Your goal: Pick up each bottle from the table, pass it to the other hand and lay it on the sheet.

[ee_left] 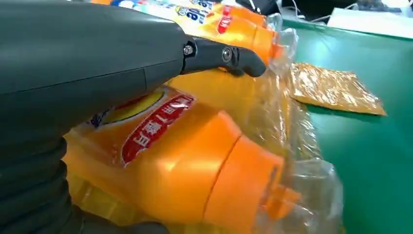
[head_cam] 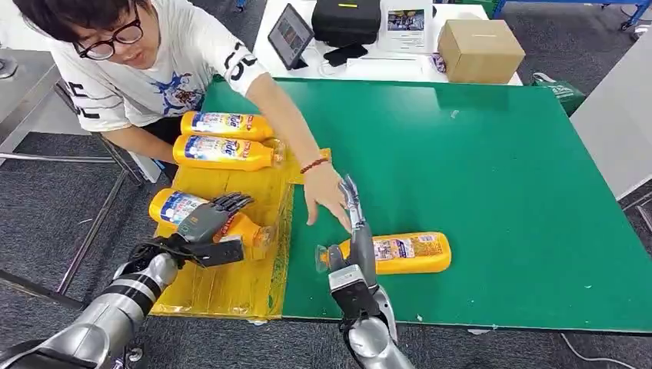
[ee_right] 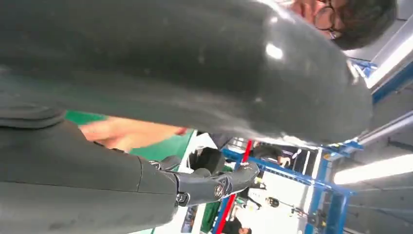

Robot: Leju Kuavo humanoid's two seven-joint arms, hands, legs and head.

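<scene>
four bottles (head_cam: 223, 125) (three on the sheet (head_cam: 231, 284)), one cardboard box (head_cam: 480, 50).

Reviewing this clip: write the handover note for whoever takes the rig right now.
Left hand rests on the third bottle, lying on the yellow sheet; whether it grips is unclear.
Right hand is open, fingers straight, above the last bottle on the green table. A person's hand is close beside it.
Done: two bottles plus the third on the sheet.
Left: last bottle to pick, pass, lay.
</scene>
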